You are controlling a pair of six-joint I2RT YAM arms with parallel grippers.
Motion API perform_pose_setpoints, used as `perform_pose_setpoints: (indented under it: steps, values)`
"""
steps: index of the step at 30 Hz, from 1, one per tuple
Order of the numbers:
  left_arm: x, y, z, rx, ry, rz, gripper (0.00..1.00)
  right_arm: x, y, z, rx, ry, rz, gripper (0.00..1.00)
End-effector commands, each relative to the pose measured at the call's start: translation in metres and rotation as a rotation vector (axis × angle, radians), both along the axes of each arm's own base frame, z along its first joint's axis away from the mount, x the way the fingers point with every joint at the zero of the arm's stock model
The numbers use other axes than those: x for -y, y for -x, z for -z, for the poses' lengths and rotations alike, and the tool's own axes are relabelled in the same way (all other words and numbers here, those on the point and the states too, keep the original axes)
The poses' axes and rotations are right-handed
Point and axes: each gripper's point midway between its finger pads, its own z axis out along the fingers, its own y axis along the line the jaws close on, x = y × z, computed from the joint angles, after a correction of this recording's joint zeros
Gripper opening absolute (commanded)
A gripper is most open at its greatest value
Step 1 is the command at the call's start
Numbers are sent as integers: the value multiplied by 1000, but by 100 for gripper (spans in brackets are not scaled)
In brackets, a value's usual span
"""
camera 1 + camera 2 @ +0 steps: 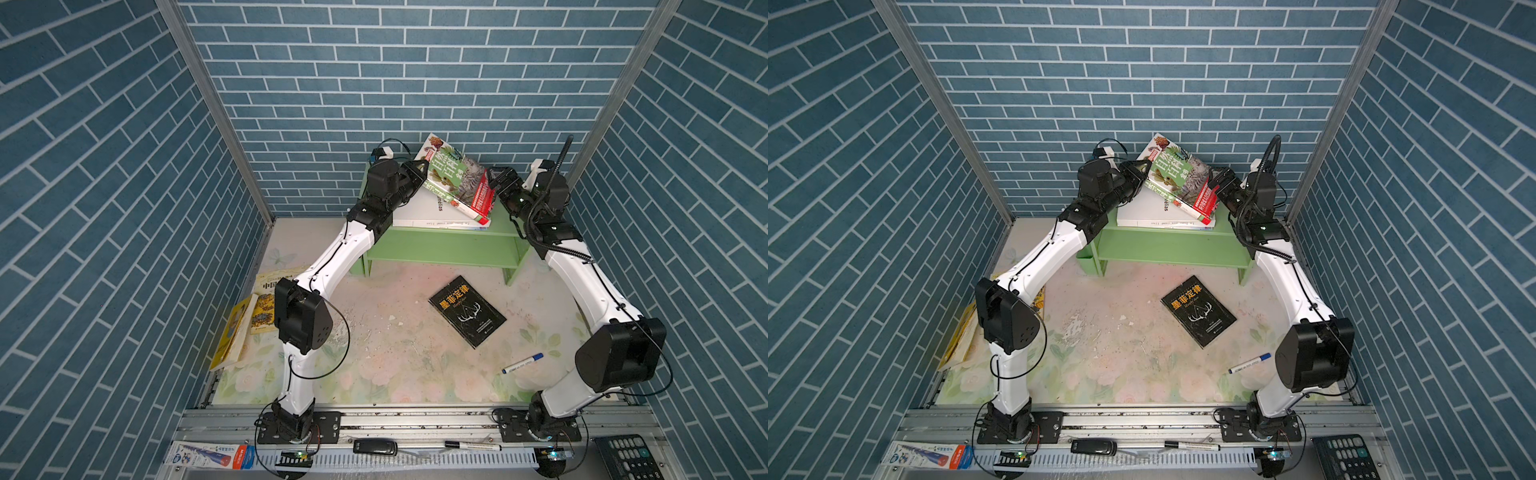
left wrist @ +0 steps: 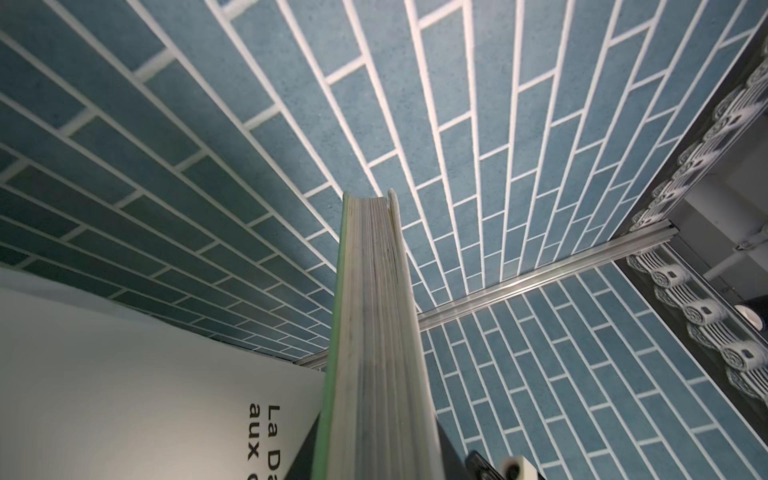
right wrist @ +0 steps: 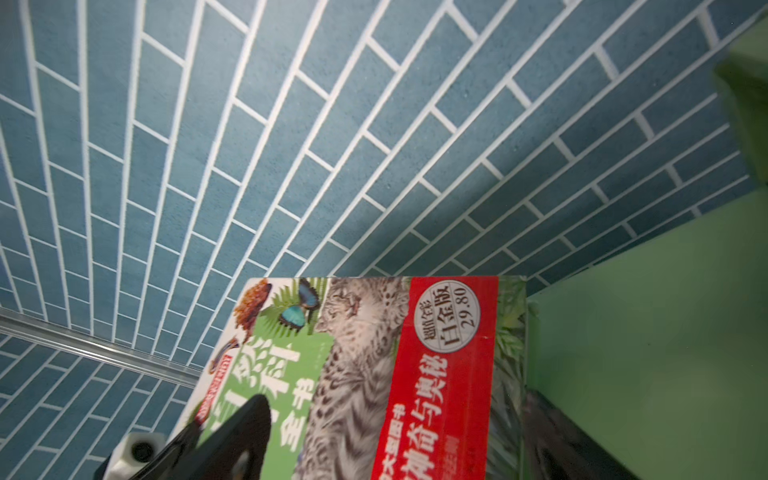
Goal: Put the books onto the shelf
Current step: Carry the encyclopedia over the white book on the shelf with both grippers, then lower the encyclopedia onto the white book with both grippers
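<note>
Looked down on floral mat [image 1: 395, 365], scuffed and flaking mid-way, boxed in at 9, 12 and 3 o'clock by blue brick-pattern walls [image 1: 374, 83]. Found metal rail [image 1: 415, 419] along 6 o'clock edge w/ both arm bases bolted on. Beyond it, saw keypad [image 1: 627, 457] at 5 o'clock and flat carton [image 1: 208, 455] at 7.

Noted shelf [image 1: 440, 249] against 12 o'clock wall, light green, two tiers. Saw top tier carrying white book [image 1: 419, 210] lying flat, thinner bk's edge showing under it. Couldn't read lower tier's inside. Spotted small cup-box [image 1: 1087, 262] on shelf's 9 o'clock side, contents not visible.

Found green book [image 1: 457, 178] tilted above white book, low corner down at its 3 o'clock end, contact unsure. Saw L gripper [image 1: 420, 171] pinching green book's 9 o'clock edge, page edge [image 2: 374, 332] clamped in L wrist view. Saw R gripper [image 1: 495, 182] at bk's 3 o'clock edge, fingers [image 3: 232, 440] spread wide, not squeezing.

Logged on mat: black book [image 1: 467, 311] flat toward 3 o'clock, marker pen [image 1: 522, 363] at 4. Logged two yellow books at 9, one flat [image 1: 266, 307], one propped on wall [image 1: 232, 332].
</note>
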Motion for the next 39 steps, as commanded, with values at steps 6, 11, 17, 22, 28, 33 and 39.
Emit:
perform_pose_setpoints:
  steps: [6,11,17,22,28,33,39]
  values:
    - [-13,12,-68,177,74,-87,0,9,8,-26,72,14,13,94]
    - [-11,16,-76,192,98,-74,0,4,6,-14,38,13,-13,93]
    - [-3,20,-77,186,134,-21,0,5,12,7,-53,15,-14,88]
    - [2,21,-75,176,148,5,0,13,25,24,-131,-29,24,85]
    - [5,25,-77,178,154,22,0,4,28,34,-189,-71,-22,86]
    - [5,27,-76,175,155,32,0,-1,22,38,-210,-111,-52,87]
    - [7,28,-75,172,156,41,0,-6,14,48,-246,-142,-70,87]
